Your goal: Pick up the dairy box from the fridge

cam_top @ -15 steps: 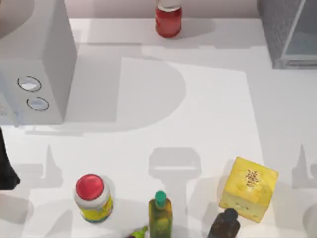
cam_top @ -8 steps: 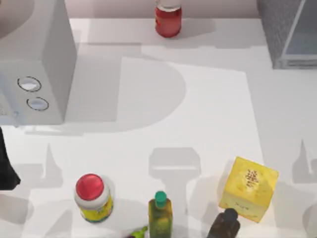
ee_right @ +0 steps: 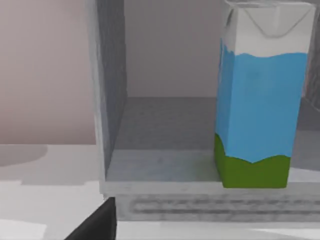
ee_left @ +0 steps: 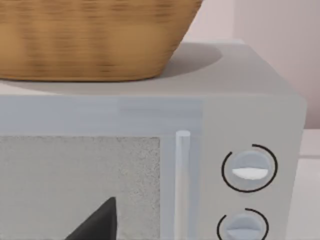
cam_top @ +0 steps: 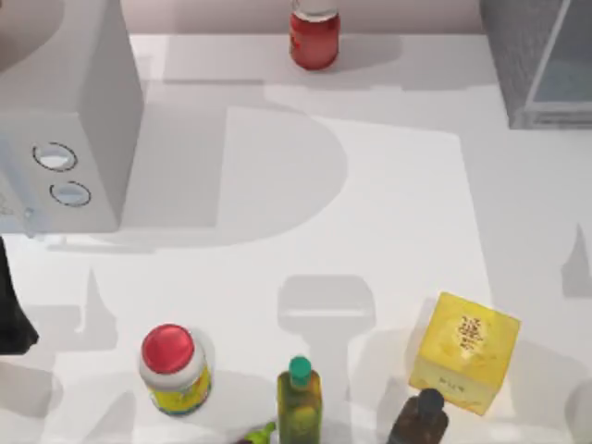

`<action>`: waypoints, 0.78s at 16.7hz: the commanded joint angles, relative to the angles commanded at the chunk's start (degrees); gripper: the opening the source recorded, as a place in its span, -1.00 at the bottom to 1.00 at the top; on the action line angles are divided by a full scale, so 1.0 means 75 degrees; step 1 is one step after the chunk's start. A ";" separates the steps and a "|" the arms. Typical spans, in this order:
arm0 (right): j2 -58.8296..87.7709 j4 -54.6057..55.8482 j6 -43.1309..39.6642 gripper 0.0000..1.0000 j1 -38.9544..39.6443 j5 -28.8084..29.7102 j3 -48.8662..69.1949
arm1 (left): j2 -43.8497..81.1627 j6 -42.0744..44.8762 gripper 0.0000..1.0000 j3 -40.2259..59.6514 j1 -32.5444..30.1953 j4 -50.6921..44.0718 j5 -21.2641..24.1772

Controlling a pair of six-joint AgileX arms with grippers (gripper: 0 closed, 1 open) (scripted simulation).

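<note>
Only a shadow at the worktop's right edge has shifted; both pincers' states I cannot tell, and the carton, upright inside the fridge, might topple if bumped.

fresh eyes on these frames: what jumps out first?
The dairy box, a tall blue, white and green carton standing upright on the shelf inside the open fridge, seen in the right wrist view. Next, the wicker basket sitting on top of the white microwave at the table's left. The yellow cube box stands among bottles along the near edge.
</note>
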 joint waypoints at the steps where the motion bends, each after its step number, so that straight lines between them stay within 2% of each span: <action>1: 0.0678 0.0616 0.0006 1.00 -0.0207 -0.0201 0.0072 | 0.0000 0.0000 1.00 0.0000 0.0000 0.0000 0.0000; 8: 0.5026 0.4546 0.0042 1.00 -0.1497 -0.1453 0.0520 | 0.0000 0.0000 1.00 0.0000 0.0000 0.0000 0.0000; 13: 0.6924 0.6246 0.0060 1.00 -0.2054 -0.1990 0.0712 | 0.0000 0.0000 1.00 0.0000 0.0000 0.0000 0.0000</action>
